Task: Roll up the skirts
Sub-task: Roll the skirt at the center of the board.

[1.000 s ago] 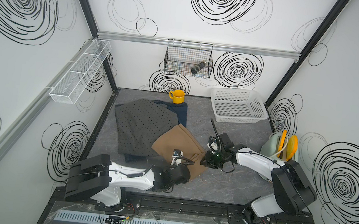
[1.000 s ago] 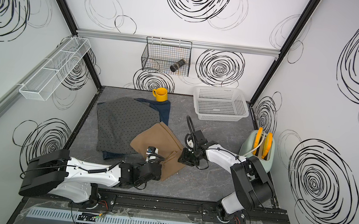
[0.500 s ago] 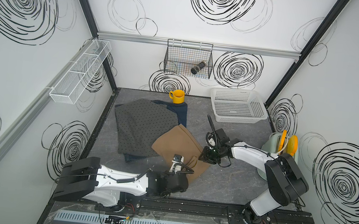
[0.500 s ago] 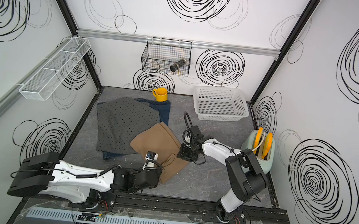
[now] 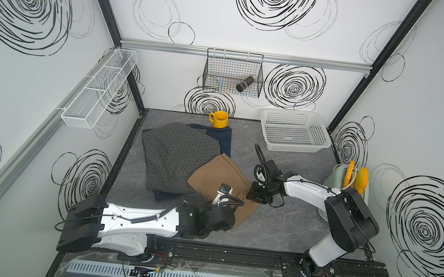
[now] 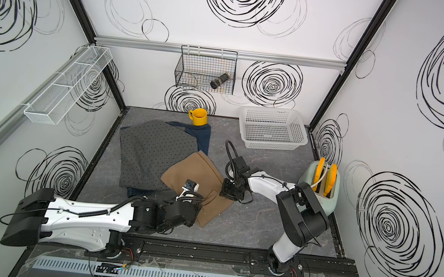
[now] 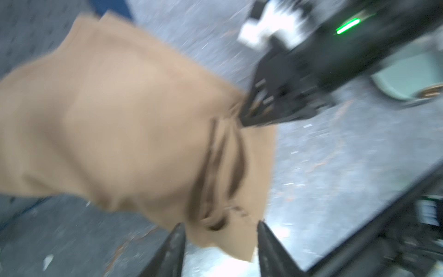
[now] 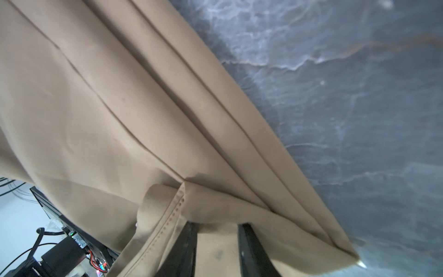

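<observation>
The tan skirt (image 5: 219, 174) (image 6: 197, 170) lies folded near the middle of the table, its corner overlapping the dark grey dotted skirt (image 5: 176, 156). Under the dotted skirt lies the blue denim skirt (image 5: 222, 140), showing at the back and front edges. My left gripper (image 7: 219, 226) is open, its fingers standing either side of the tan skirt's near corner without pinching it. At the tan skirt's right edge, my right gripper (image 5: 251, 198) (image 8: 218, 225) is part open at a fold of the pleated cloth (image 8: 167, 120), fingertips tucked under it.
A yellow mug (image 5: 219, 119) stands at the back beside the denim. At the back right sits a white plastic basket (image 5: 294, 130). A pale green holder with orange pieces (image 5: 348, 176) stands by the right wall. The front rail (image 5: 230, 255) runs under both arm bases.
My left gripper has gone from shut to open, letting go of the tan skirt's near corner, and its arm has shifted slightly. The right gripper has stayed at the skirt's right edge.
</observation>
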Motion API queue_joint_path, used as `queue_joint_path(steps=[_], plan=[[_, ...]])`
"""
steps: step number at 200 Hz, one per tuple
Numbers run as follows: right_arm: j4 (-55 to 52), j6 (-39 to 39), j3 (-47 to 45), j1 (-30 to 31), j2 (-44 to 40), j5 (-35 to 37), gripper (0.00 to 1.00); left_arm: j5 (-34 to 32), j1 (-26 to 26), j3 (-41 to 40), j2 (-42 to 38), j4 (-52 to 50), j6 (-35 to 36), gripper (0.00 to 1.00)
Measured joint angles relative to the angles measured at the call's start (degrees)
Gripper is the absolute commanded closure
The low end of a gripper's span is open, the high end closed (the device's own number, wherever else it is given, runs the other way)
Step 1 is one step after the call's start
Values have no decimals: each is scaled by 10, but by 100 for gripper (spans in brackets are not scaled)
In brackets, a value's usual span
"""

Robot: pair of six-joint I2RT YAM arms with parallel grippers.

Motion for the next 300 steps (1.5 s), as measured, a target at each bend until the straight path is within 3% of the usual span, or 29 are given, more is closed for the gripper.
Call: queue_joint_path(steps=[28,97,127,154,176,231,300], plan=[[0,20,0,-7,0,0,68,12,-30,56,23,5,110,62],[7,38,-10,-48,0,-37,68,37,-45,64,162,36,359,30],[10,37,-14,-63,1,-61,68,41,-31,71,231,57,413,32],[11,36,-14,-70,4,-75,68,43,4,74,270,78,433,37],[15,35,-18,-76,6,-85,68,47,20,74,287,80,435,34],[18,33,-20,-85,10,-105,68,70,0,74,295,71,408,23],[21,33,-22,-93,10,-116,68,70,-16,85,296,37,370,22]])
